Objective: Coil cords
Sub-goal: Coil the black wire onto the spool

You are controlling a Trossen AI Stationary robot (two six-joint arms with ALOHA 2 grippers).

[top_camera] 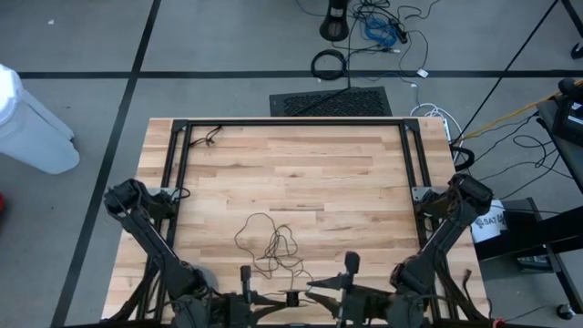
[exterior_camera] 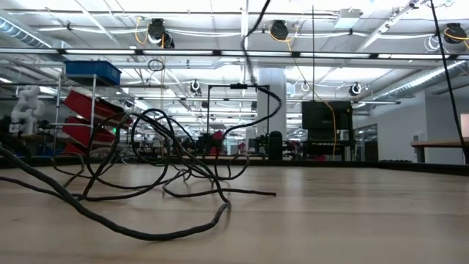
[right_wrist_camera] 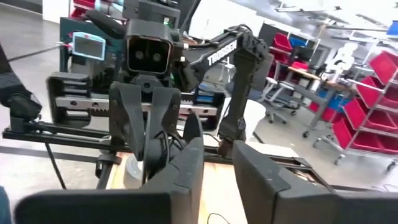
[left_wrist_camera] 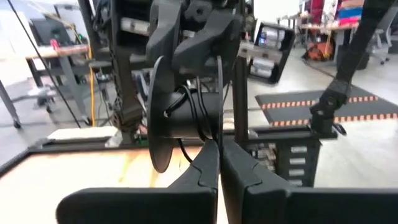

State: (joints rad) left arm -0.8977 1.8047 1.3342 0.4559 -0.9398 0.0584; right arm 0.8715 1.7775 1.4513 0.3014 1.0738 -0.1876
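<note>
Both arms are held well up at the near edge of the table (top_camera: pixel 346 182), grippers nose to nose. My left gripper (left_wrist_camera: pixel 219 158) is pinched right down, its two fingers pressed flat together with no daylight between them. The tips sit just under the small black spool (left_wrist_camera: pixel 186 115). Whether a strand is actually caught in that pinch, I can't tell, because the fingers hide it. My right gripper (right_wrist_camera: pixel 216 143) has its fingers standing a little apart, with a clear slot between them and nothing I can see in that slot. From the left wrist view the spool hangs right in front of the right gripper, up off the wood, with a few turns of thin dark cord (top_camera: pixel 269 241) wrapped round its hub and a strand dropping from it. Whether the right gripper touches the spool, I can't make out. Most of the cord is loose, sprawled in tangled loops on the boards just ahead of both grippers, slightly to the left arm's side of the middle. From table height those loops arch up off the surface, and one thicker-looking run snakes along the front.
</note>
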